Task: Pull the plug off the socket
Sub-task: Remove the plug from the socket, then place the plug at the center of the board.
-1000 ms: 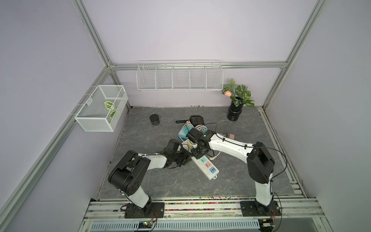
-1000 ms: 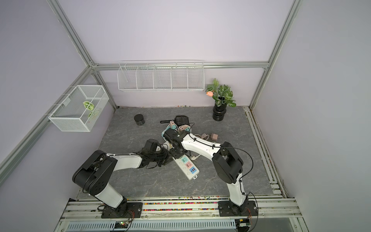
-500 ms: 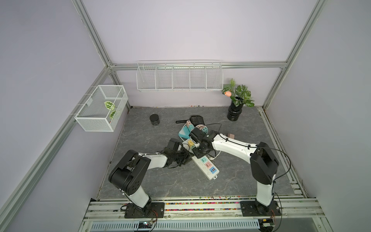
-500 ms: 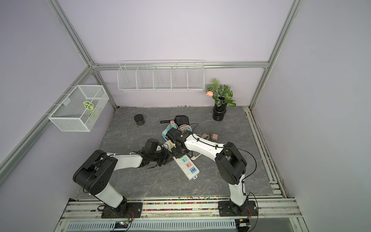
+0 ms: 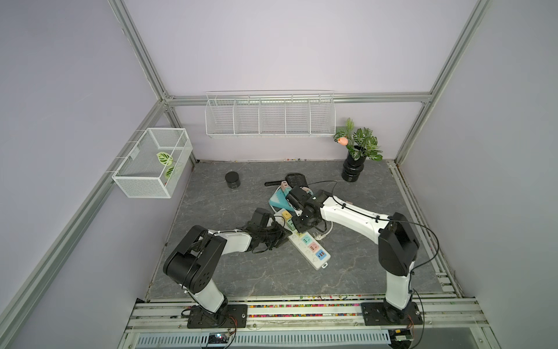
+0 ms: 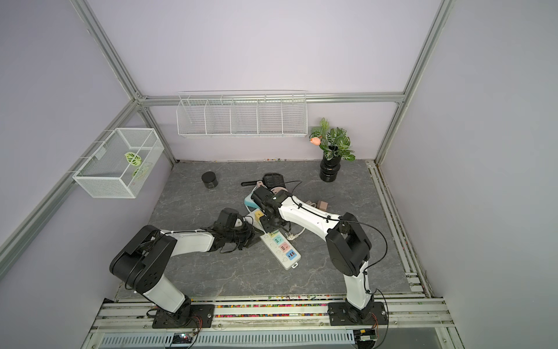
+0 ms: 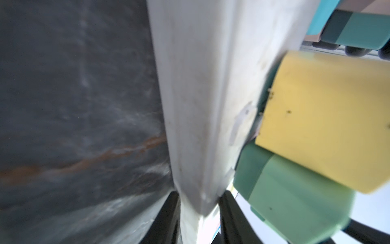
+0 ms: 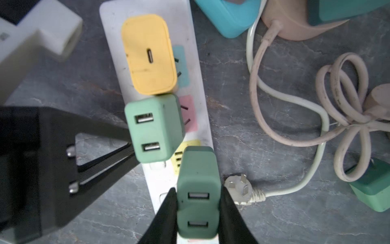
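We judge the pull to be under way, and most of the risk lies in how the two grips share the load. The right tool is clenched on the dark green USB plug, which stands over the middle of the white power strip. In both top views the strip runs across the worktop from about 11 o'clock to 5 o'clock. The plug looks tilted, and we cannot tell whether its pins are clear of the socket.

The left tool comes in from the 9 o'clock side and is clamped on the strip's long edge, pinning it down. That pinch takes only a thin rim. If it slips, the whole strip would likely rise with the plug.

If we pull at the present tilt, the pins may bind, or the plug may twist out between the fingers.

The light green charger sits just beside the held plug, toward 11 o'clock, with the yellow charger beyond it. A sideways swing could knock either one.

A loose white three-pin plug lies near the strip at about 4 o'clock. Its cord could snag the right tool on the way out.
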`<state>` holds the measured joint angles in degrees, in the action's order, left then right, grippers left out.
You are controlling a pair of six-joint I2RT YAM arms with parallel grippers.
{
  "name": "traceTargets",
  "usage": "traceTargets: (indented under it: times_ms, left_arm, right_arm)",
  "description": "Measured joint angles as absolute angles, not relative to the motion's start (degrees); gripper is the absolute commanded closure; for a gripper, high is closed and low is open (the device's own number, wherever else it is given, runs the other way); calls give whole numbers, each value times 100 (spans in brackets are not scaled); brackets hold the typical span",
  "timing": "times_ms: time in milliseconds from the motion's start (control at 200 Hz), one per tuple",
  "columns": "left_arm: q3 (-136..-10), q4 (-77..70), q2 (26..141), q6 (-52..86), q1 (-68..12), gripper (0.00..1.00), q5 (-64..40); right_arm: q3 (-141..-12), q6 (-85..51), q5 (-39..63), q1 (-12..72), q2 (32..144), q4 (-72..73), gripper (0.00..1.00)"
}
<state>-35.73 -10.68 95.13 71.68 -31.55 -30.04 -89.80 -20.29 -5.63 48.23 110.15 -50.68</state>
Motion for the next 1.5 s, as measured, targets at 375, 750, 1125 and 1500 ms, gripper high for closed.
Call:
traceTargets:
  times_ms: [375,750,1125,1500]
  left_arm:
    - [-3511,-40,8722,6425,-3074,37,-2528]
    - [-2818,449,5378,5096,-3055,18,-1772]
    - [-1398,-362,4305,5553,-3052,13,-1575]
    - [-1363,-449,3876,5835,-3055,13,-1433]
  right_arm:
    - [-8243,-2143,-805,5124,10042,-4871,77]
    - [-3793,-4414,460,3175,6005,-1649,76]
    - [-1745,-6783,2622,298,5463,674,75]
    - [-1881,-6956,3514,-165,6744,1498,73]
